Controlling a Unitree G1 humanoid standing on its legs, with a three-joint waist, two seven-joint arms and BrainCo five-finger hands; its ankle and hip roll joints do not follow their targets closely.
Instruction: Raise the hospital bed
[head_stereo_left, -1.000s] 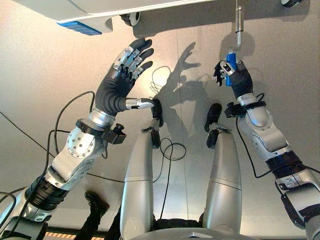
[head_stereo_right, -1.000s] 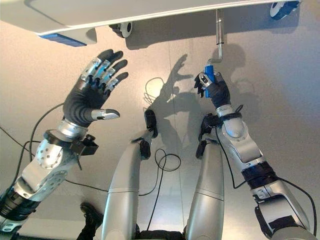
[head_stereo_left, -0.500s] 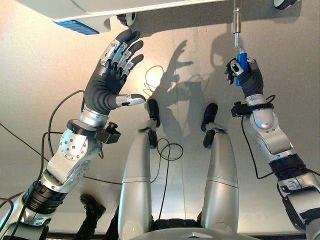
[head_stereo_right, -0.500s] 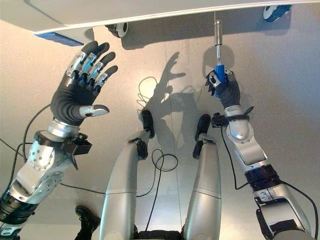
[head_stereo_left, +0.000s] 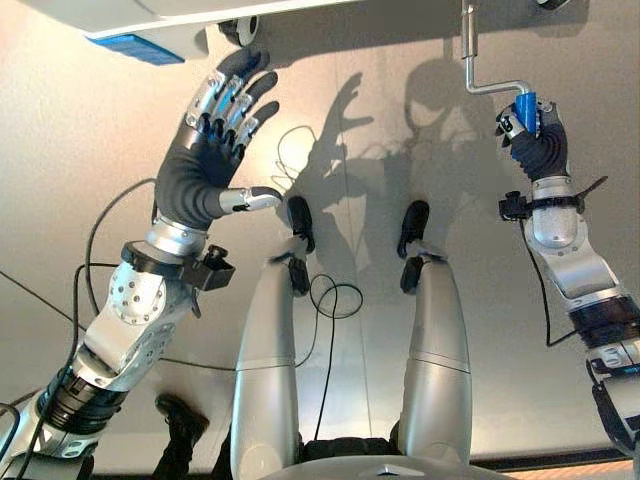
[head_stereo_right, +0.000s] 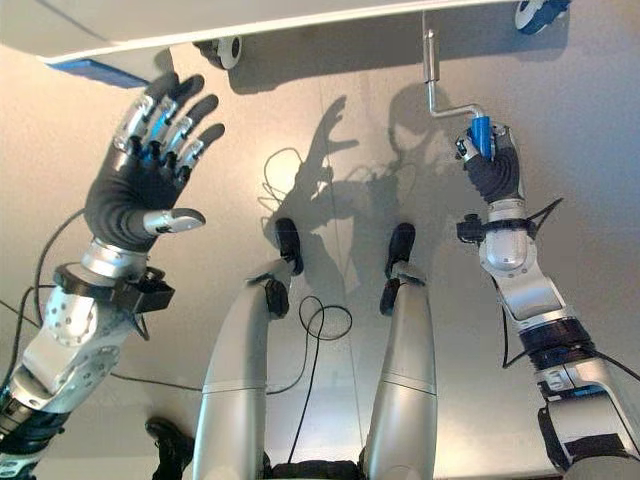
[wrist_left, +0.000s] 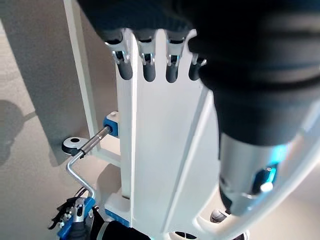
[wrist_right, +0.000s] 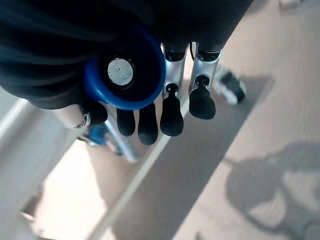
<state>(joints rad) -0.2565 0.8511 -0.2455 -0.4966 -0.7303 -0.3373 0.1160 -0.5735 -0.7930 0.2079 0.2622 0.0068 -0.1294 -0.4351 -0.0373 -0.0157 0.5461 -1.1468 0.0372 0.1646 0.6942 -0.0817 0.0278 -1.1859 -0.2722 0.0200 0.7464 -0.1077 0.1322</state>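
The right hand (head_stereo_left: 535, 140) has its fingers wrapped around the blue grip (head_stereo_left: 526, 108) of the bed's crank (head_stereo_left: 480, 88), likely to wind it, while the left hand (head_stereo_left: 205, 150) hovers open-fingered near the bed frame (head_stereo_left: 150, 20).

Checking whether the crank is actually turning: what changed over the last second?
The right hand, shut on the blue crank handle, swung it out to the robot's right; the crank arm went from hanging down to roughly level. The left hand stayed open and raised by the bed frame.
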